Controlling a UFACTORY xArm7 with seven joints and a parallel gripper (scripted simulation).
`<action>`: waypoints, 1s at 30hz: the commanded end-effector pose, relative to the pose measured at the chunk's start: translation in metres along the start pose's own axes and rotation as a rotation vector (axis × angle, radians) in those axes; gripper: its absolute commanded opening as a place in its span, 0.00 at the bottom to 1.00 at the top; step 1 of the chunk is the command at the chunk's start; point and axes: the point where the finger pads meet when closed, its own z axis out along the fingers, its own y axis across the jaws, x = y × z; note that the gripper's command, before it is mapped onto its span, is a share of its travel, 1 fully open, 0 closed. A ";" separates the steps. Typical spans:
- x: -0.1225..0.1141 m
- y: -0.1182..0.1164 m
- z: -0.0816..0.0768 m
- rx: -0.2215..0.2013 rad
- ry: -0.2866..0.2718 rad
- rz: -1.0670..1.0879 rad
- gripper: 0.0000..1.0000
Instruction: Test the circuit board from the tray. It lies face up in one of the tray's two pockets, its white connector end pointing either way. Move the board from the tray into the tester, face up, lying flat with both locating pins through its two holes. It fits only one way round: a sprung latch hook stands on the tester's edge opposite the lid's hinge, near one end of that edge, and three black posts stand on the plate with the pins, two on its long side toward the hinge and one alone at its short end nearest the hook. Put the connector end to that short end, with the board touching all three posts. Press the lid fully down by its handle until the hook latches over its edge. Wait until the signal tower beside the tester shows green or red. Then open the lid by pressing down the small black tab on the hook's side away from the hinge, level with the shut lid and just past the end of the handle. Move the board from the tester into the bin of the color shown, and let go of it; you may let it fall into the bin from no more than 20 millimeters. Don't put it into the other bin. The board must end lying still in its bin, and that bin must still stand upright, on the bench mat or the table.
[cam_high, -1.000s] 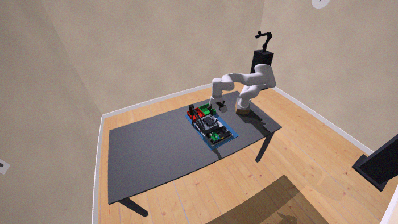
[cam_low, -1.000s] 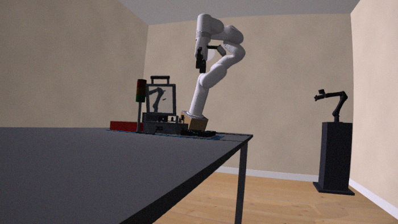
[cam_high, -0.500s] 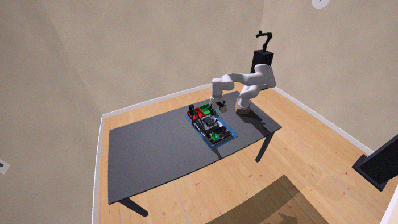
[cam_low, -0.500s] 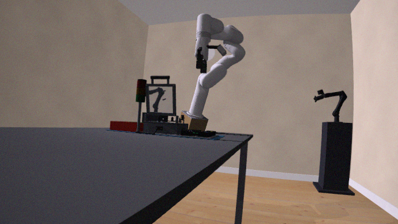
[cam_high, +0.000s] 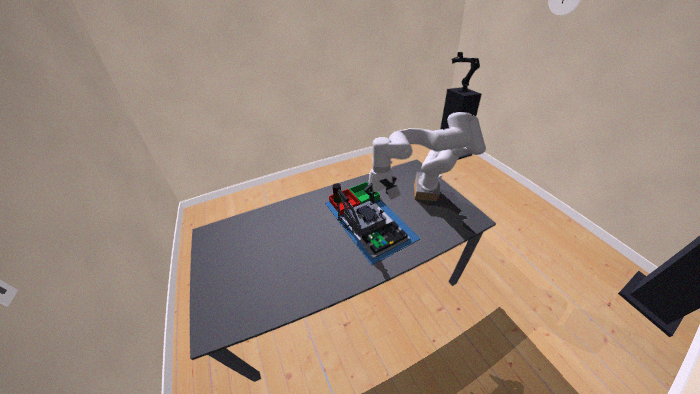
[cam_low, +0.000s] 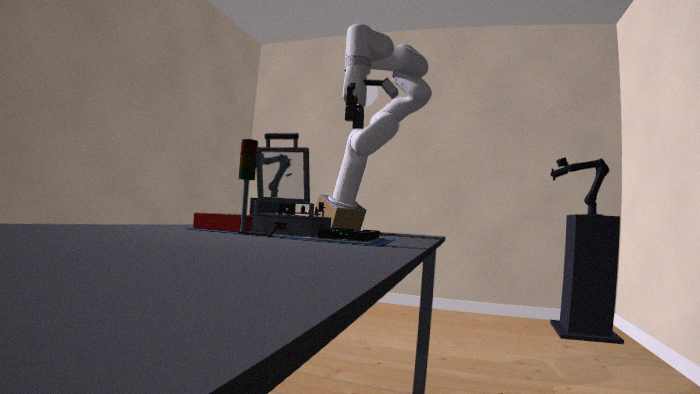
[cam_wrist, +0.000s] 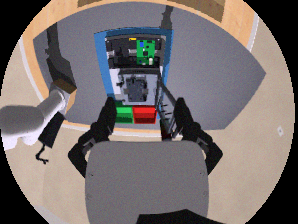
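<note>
One table (cam_high: 280, 280). On it, one blue mat (cam_high: 407, 235). On mat: one tester (cam_high: 367, 216), one raised lid (cam_low: 283, 172), one tray (cam_high: 385, 241), one green circuit board (cam_high: 380, 242), two bins – one red (cam_high: 345, 199), one green (cam_high: 361, 191); one signal tower (cam_low: 247, 160). One white arm (cam_high: 440, 145) at table edge, one black arm (cam_low: 582, 170) on pedestal (cam_low: 590, 275) off table.

Beige walls (cam_high: 250, 75), wood floor (cam_high: 500, 300), dark table (cam_high: 260, 280), blk pedestal (cam_low: 590, 275)
</note>
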 end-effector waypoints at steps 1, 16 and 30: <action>0.000 0.001 -0.002 -0.004 0.000 0.000 1.00; 0.000 0.001 0.003 -0.009 -0.002 0.002 1.00; 0.000 0.002 0.078 -0.010 -0.002 0.002 1.00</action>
